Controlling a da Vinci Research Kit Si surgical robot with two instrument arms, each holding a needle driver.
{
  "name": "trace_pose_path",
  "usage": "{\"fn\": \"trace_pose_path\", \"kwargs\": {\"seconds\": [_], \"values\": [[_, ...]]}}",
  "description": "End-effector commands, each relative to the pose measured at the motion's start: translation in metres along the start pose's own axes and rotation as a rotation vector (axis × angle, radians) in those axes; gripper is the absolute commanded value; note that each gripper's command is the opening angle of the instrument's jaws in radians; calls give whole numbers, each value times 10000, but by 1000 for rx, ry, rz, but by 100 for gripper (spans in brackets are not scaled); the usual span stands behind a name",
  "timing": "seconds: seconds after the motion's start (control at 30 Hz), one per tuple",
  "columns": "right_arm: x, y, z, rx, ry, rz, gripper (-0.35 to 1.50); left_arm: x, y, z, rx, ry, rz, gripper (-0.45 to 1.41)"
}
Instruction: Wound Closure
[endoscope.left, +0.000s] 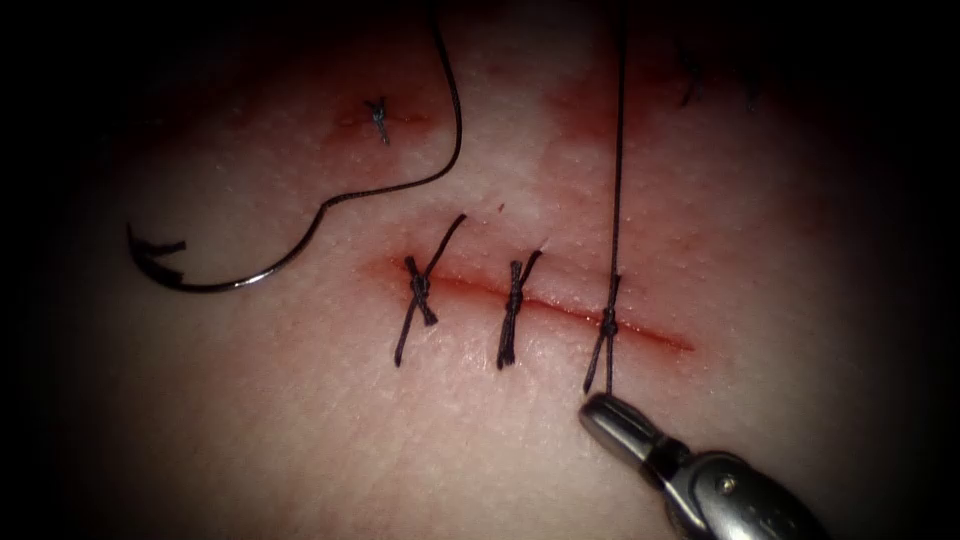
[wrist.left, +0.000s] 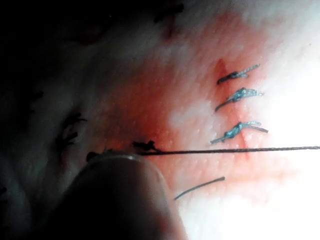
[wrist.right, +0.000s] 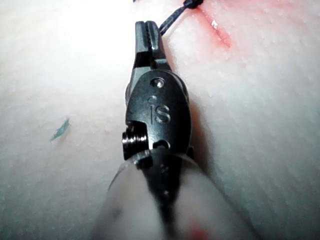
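The cut (endoscope.left: 655, 336) runs across the tissue (endoscope.left: 300, 430) with three knotted stitches (endoscope.left: 514, 297) on it. The curved needle (endoscope.left: 215, 285) lies free on the tissue, left of the cut, held by neither tool. Its thread (endoscope.left: 455, 110) loops upward from it. From the rightmost knot (endoscope.left: 608, 320) a taut strand (endoscope.left: 618, 150) rises out of view. In the left wrist view this strand (wrist.left: 240, 149) ends at the left tool (wrist.left: 135, 156), which grips it. The right tool (endoscope.left: 598, 408) sits just below that knot, shut on the short thread tail (wrist.right: 172, 20) at its tip (wrist.right: 148, 30).
An older stitch (endoscope.left: 378, 118) sits above the cut at the left, and more thread ends (endoscope.left: 690, 85) lie at the upper right. Red fluid stains the tissue around the cut. A loose cut thread piece (wrist.left: 200, 186) lies near the taut strand.
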Motion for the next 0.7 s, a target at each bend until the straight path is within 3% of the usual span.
{"fn": "trace_pose_path", "kwargs": {"seconds": [0.03,0.27,0.43,0.63,0.7], "values": [[-19,-12,3,9,-21,-8,-35,0,1,13,7,-5,7,-45],[-32,-22,-2,21,-47,-31,-35,-8,-2,23,13,-4,7,-45],[-29,-22,-2,22,-37,-28,-35,-10,-2,22,15,-1,-4,-45],[-16,-13,1,45,64,-118,-35,-7,4,10,10,15,-25,-45],[-7,-6,3,78,90,-111,41,-4,4,-3,9,35,-35,-45]]}}
